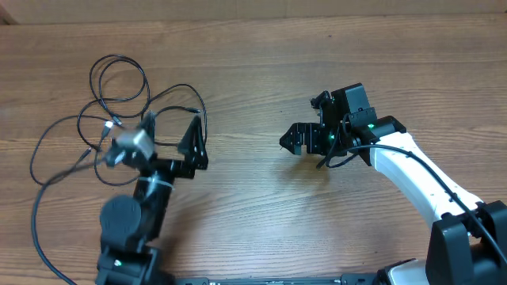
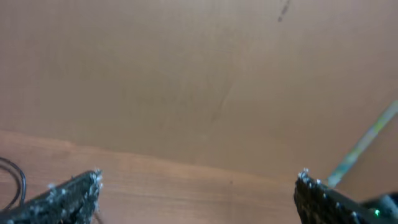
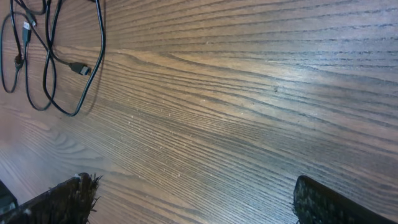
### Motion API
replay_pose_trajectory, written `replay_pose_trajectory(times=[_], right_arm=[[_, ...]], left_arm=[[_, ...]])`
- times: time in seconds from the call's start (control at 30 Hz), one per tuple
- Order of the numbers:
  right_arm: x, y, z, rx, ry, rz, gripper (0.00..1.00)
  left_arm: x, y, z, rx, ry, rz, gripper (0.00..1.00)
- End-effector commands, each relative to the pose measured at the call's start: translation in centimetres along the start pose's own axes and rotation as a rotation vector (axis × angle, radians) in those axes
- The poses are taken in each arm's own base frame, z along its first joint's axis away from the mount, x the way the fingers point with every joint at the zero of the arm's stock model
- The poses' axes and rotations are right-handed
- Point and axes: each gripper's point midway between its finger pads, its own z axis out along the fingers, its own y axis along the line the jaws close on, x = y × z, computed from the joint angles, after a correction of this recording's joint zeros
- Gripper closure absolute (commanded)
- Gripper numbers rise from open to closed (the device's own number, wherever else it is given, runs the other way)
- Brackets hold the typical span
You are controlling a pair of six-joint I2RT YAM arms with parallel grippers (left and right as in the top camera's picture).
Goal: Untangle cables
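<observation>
My left gripper (image 2: 199, 179) hangs with its jaws spread wide and nothing between them, well above the level of the cables (image 1: 109, 123). They lie in a loose tangle of thin black loops on the left side of the wooden table (image 1: 253, 63), with one light-tipped plug among them. My right gripper (image 3: 194, 183), jaws likewise spread and holding nothing, hovers right of centre, well apart from the tangle.
</observation>
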Motion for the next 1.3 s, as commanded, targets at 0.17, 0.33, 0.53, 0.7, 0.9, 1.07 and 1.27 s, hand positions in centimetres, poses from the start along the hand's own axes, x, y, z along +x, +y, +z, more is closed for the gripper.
replay_pose_trajectory(times=[0.17, 0.33, 0.53, 0.7, 0.9, 1.07, 1.27], right_arm=[[0.0, -0.3, 0.2, 0.007, -0.001, -0.001, 0.0], [0.0, -0.3, 0.2, 0.007, 0.0, -0.001, 0.0], [0.0, -0.3, 0.2, 0.007, -0.001, -0.001, 0.0], [0.0, -0.3, 0.2, 0.007, 0.0, -0.001, 0.0], [0.0, -0.2, 0.2, 0.007, -0.001, -0.001, 0.0], [0.0, -0.3, 0.2, 0.007, 0.0, -0.001, 0.0], [0.0, -0.3, 0.2, 0.007, 0.0, -0.001, 0.0]], left_arm=[[3.1, 2.6, -3.1, 0.002, -0.145, -0.019, 0.01], [4.1, 4.0, -4.5, -0.009, -0.203, -0.015, 0.0], [4.4, 5.3, -5.2, -0.05, -0.216, -0.005, 0.0], [5.4, 6.7, -5.3, -0.107, -0.173, 0.003, 0.0], [8.6, 9.1, -6.0, -0.212, -0.049, 0.007, 0.0], [11.6, 11.0, -7.1, -0.302, 0.072, 0.027, 0.0], [12.2, 10.0, -6.8, -0.229, 0.129, 0.232, 0.0]])
